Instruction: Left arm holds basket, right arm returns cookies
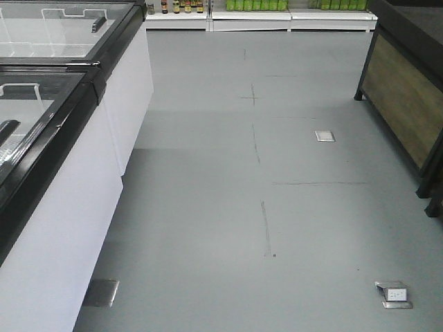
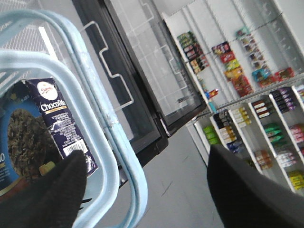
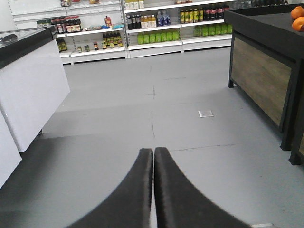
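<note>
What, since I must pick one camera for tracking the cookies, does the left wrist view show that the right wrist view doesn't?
Only the left wrist view: the basket with the cookies inside its rim, plus snack shelves. Only the right wrist view: the right gripper, shut and empty, oranges on a dark counter, drink shelves. Both: the grey floor and the black-trimmed freezer.

the grey floor [image 1: 208, 194] down the middle is wide and bare, so an arm can pass there. a small socket box [image 1: 394, 294] sticks up from it near the right. on the left the white freezers [image 1: 62, 228] stand in a row, their glass lids [image 1: 41, 34] down. on the right a dark wooden stand [image 1: 405, 104] juts in. shelves [image 3: 156, 33] close the far end. in the blue basket [image 2: 104, 161], the cookies [image 2: 54, 123] box sits right up against the rim.
</note>
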Available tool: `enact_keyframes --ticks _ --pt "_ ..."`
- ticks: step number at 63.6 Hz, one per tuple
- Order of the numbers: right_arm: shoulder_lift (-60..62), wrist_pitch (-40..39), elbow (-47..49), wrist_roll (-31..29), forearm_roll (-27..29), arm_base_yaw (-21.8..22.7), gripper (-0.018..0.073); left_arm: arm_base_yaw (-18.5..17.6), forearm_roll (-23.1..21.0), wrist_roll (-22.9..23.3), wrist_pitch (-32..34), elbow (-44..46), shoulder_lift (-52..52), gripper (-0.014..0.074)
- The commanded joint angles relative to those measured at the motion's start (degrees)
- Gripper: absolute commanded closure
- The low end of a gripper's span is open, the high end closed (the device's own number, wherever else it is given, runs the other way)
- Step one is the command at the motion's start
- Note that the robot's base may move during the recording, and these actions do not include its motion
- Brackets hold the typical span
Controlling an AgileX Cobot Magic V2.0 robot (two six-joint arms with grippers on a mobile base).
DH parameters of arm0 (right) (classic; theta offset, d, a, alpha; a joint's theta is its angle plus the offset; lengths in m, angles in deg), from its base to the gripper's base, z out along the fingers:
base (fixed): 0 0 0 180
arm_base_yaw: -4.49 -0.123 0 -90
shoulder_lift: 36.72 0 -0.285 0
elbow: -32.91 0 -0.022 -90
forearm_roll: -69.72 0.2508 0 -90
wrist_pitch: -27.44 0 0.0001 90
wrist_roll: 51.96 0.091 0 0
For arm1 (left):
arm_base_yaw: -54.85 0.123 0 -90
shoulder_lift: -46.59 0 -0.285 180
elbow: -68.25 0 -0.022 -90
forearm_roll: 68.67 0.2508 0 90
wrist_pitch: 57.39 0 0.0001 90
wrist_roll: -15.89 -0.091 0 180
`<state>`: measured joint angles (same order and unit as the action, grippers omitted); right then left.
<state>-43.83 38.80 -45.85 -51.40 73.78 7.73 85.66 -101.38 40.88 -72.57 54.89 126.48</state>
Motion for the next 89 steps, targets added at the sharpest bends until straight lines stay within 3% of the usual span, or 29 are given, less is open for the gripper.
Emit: enact_keyframes --ticks 1,14,22,27,39,47,53,72,89 --pt "0.99 -4.45 -0.23 -0.56 -0.35 0.34 0.0570 0.05 -0.38 -0.60 1.50 4.85 2.02 0.0094" --pt "0.99 -4.36 -0.23 -0.56 -0.35 0.34 0.0570 0.05 -3.23 -0.91 3.15 7.85 8.25 0.0094" --pt "0.99 -4.42 -0.23 -0.56 -0.35 0.34 0.0570 0.05 -9.62 -7.25 1.62 10.81 12.80 0.0125" --pt "0.99 -4.42 -0.23 -0.56 -0.35 0.34 0.0570 0.05 -16.49 -13.27 -0.82 12.98 15.60 0.0173" --pt "0.99 -4.42 -0.23 -0.56 -0.35 0.34 0.0570 0.05 -39.87 -32.42 -6.79 14.46 19.12 0.0375" --pt "0.99 -4.42 -0.23 -0.56 -0.35 0.34 0.0570 0.05 -48.73 -41.90 -8.26 14.46 19.76 0.0522" --pt "0.99 -4.42 -0.23 -0.56 -0.35 0.34 0.0570 0.05 -51.62 -45.20 -8.20 14.46 19.76 0.0605" --pt "0.99 -4.47 -0.23 -0.56 -0.35 0.34 0.0570 0.20 -54.59 -46.33 -9.90 14.54 17.85 0.0604" --pt "0.99 -4.47 -0.23 -0.56 -0.35 0.34 0.0570 0.20 -66.93 -55.68 -12.70 14.54 13.39 0.0604"
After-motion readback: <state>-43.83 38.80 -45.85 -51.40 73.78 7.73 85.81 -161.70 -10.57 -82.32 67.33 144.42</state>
